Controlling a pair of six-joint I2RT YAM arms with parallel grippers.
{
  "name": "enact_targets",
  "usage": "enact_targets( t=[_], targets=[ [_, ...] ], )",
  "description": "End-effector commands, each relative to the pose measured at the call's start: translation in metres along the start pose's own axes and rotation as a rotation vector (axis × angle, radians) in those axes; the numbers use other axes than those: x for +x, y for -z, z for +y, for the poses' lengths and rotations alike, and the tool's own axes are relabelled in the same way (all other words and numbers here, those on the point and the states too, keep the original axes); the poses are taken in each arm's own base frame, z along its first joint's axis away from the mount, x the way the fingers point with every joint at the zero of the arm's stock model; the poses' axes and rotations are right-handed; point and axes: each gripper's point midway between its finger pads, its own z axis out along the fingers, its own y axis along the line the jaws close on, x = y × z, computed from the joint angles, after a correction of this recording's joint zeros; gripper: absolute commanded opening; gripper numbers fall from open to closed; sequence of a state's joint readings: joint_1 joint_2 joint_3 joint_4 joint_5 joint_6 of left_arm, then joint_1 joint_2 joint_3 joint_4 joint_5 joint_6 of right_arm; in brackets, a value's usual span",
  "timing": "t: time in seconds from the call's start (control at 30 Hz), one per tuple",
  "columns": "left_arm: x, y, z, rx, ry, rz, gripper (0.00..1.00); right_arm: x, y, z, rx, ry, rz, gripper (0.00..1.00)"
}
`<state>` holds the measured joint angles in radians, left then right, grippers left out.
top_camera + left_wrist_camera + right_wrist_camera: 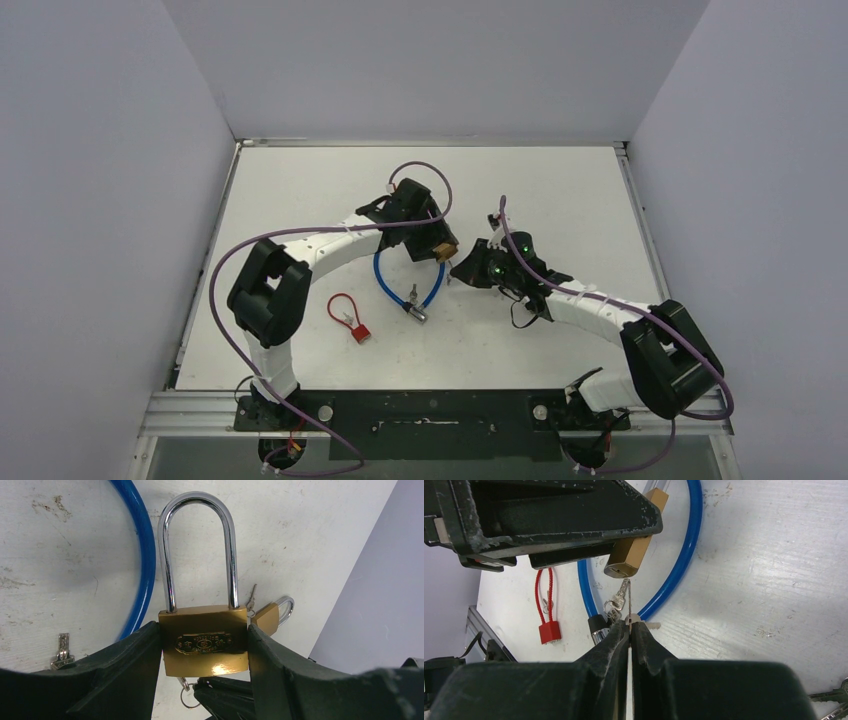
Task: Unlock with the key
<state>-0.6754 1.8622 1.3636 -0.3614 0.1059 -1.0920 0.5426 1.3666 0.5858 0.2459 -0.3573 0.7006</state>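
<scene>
Left wrist view: a brass padlock (204,642) with a tall polished steel shackle (197,545) is clamped by its two narrow sides between the black fingers of the left gripper (202,632). It is held above the white table (310,535), with the shackle pointing away from the camera and both legs seated in the body. An oval badge is stamped on the lock's face, but its characters are too small to read, and no other writing shows. Right wrist view: the right gripper (630,626) is pressed together on a thin silver key (629,612), seen edge-on. The key reaches up to the underside of the padlock, where the keyhole lies; whether it has entered cannot be told. Spare keys (613,607) on a ring dangle beside it. On the table lie a blue cable lock (686,550), a red lock (549,630) and, in the left wrist view, a second small padlock (267,617). The brass padlock looks solid, heavy for its size, rigid and smooth, so it could twist in a light grip. The flat sides of the body seem the best hold, as that leaves the shackle free to spring. The key is light and thin and could bend or slip, so it is best pinched at its broad head and turned gently.
</scene>
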Motion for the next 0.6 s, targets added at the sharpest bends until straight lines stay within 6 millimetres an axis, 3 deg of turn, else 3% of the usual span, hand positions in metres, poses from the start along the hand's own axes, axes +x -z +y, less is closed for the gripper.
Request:
enact_targets(
  t=[0.0,0.33,0.57],
  targets=[
    [-0.02,0.032,-0.045,0.156,-0.005,-0.068,0.0,-0.031,0.001,0.027,-0.096,0.035,-0.089,0.0],
    [-0.021,0.03,-0.042,0.148,-0.003,-0.073,0.0,-0.036,0.005,0.026,-0.102,0.042,-0.114,0.0],
    [-0.02,0.03,-0.045,0.159,0.003,-0.067,0.0,-0.041,0.003,0.016,-0.077,0.017,-0.112,0.0]
  ],
)
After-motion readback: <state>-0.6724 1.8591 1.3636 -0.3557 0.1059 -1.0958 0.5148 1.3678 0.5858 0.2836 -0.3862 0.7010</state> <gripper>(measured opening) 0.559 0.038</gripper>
